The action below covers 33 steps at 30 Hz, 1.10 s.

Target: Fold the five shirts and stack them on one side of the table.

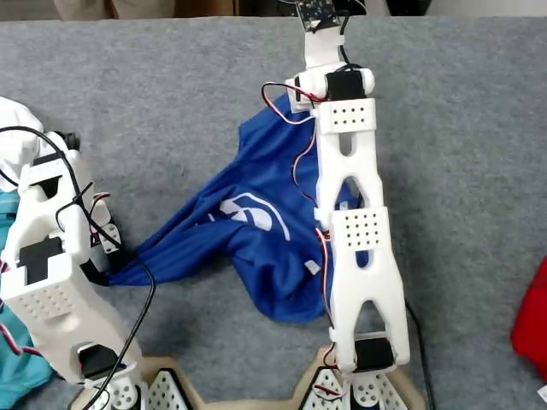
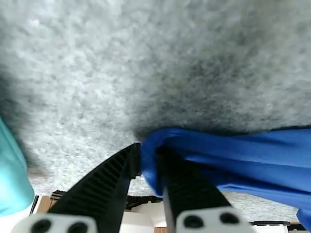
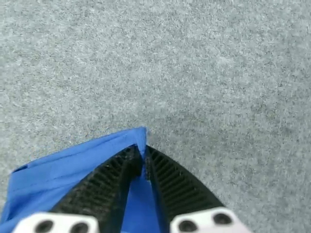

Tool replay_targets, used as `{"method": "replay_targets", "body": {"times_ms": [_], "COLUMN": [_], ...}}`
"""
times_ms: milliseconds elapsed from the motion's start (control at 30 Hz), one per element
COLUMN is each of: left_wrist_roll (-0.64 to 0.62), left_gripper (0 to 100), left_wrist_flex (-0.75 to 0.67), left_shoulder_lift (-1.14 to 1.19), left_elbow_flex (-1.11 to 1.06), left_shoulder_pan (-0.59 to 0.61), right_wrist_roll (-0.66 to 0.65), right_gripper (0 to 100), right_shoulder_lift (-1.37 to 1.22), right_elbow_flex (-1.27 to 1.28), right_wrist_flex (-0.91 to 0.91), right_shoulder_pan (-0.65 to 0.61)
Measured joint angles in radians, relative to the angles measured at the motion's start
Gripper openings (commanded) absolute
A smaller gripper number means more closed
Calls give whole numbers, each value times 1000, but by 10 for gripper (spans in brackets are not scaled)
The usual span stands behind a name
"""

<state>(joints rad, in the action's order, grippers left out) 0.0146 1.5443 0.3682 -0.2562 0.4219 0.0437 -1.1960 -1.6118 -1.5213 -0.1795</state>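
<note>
A blue shirt (image 1: 256,239) with a white print lies crumpled in the middle of the grey table (image 1: 470,171). My left gripper (image 2: 148,154) is closing on a bunched edge of the blue shirt (image 2: 233,150). In the high view the left gripper (image 1: 108,270) is at that edge at the shirt's near left end. My right gripper (image 3: 144,156) is shut on a corner of the blue shirt (image 3: 73,170), raised over the table. The right arm (image 1: 346,171) stretches across the shirt toward its far edge.
A teal shirt (image 1: 12,342) lies at the near left edge, also seen as teal cloth (image 2: 10,170) beside my left gripper. A white shirt (image 1: 17,128) sits at the far left. A red shirt (image 1: 534,325) is at the right edge. Bare grey table lies at the far side and the right.
</note>
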Motion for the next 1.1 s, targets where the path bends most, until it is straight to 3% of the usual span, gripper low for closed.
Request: {"method": "replay_targets", "body": {"times_ms": [333,500,833,1100], "left_wrist_roll": [2,0,130,219], "left_gripper": [19,19,19,18], "left_wrist_flex": [-3,11,178,204], "left_shoulder_lift": [0,0,2,2], "left_elbow_flex": [0,98,644,1049], "left_shoulder_pan": [-68,-126,-192,-195], "right_wrist_roll": [0,0,0,0], "right_gripper": [5,5,5,5], "right_shoulder_lift": [0,0,78,301], "right_elbow_flex": [0,0,0,0], "right_wrist_flex": [0,0,0,0], "right_shoulder_pan": [0,0,0,3]}}
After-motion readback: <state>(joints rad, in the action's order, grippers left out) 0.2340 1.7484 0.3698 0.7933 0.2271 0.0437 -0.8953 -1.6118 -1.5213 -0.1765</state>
